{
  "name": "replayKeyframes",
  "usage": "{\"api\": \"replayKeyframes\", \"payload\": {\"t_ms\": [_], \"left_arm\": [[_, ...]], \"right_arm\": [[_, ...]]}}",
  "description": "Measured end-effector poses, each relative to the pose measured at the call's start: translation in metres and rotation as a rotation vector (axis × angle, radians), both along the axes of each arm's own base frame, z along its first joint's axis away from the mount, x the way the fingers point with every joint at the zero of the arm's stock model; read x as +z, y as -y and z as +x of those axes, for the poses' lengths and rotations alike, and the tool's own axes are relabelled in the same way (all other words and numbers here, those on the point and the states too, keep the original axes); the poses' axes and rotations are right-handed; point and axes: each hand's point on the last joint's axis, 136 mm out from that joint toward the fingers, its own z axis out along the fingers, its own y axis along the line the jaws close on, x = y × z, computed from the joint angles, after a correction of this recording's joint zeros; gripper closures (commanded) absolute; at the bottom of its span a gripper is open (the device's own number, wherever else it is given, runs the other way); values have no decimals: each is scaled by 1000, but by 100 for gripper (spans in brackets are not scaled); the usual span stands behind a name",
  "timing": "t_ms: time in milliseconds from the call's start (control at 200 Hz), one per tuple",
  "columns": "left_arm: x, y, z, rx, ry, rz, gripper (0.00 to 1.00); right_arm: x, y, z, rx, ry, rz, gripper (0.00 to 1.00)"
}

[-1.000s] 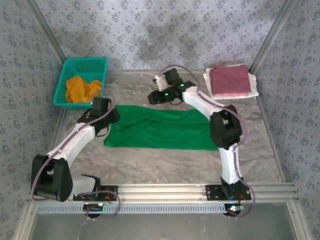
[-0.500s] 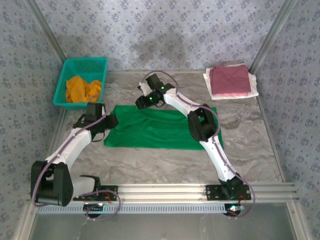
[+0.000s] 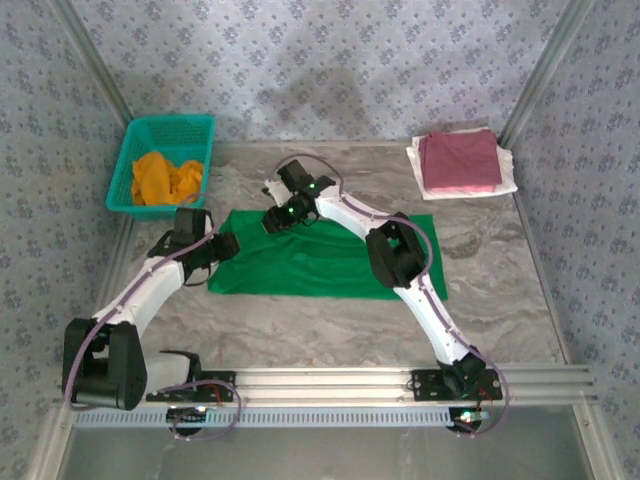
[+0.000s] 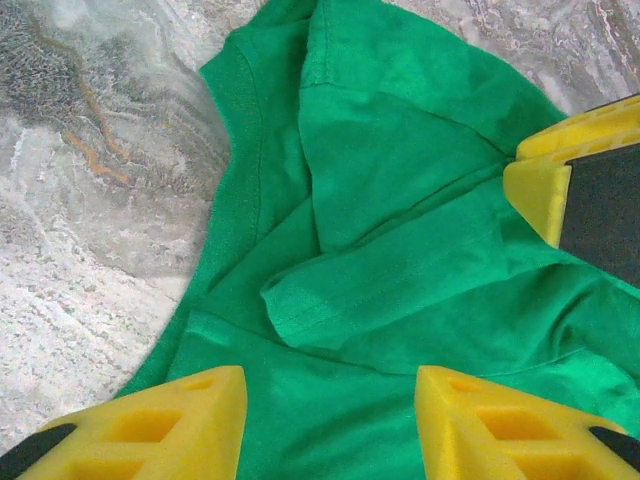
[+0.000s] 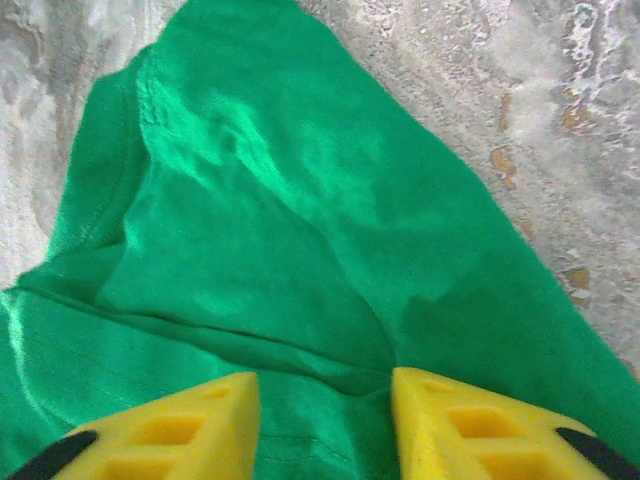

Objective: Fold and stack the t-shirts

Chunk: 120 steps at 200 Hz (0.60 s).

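Your green t-shirt (image 3: 330, 265) lies spread flat just right of the teal basket (image 3: 128, 160) and a little nearer the front. An orange t-shirt (image 3: 165, 178) sits bunched inside the basket, and a folded maroon-pink t-shirt (image 3: 460, 160) rests far to the basket's right. Your left gripper (image 4: 325, 385) is over the green t-shirt's end closest to the basket, fingers apart above the cloth, and your right gripper (image 5: 325, 385) is at that same end's far edge, near the left gripper, fingers likewise apart over a fold.

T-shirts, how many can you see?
4: green one spread mid-table, orange one crumpled in the basket, pink one folded on a white one at the far right. The basket may hide more.
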Motion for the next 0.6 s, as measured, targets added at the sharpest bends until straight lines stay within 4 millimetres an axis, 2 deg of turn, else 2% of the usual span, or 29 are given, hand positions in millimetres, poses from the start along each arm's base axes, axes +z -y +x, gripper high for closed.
{"api": "replayKeyframes", "payload": {"t_ms": [70, 255, 445, 600], "left_arm": [[0, 1, 1, -2, 2, -2, 52], [-2, 2, 2, -5, -2, -6, 52], [-3, 2, 2, -5, -3, -6, 52], [-7, 1, 1, -2, -3, -2, 52]], "right_arm": [[0, 1, 1, -6, 0, -3, 79], [-1, 4, 4, -11, 12, -13, 100], [1, 3, 3, -13, 20, -20, 100], [19, 9, -6, -10, 45, -9, 100]]}}
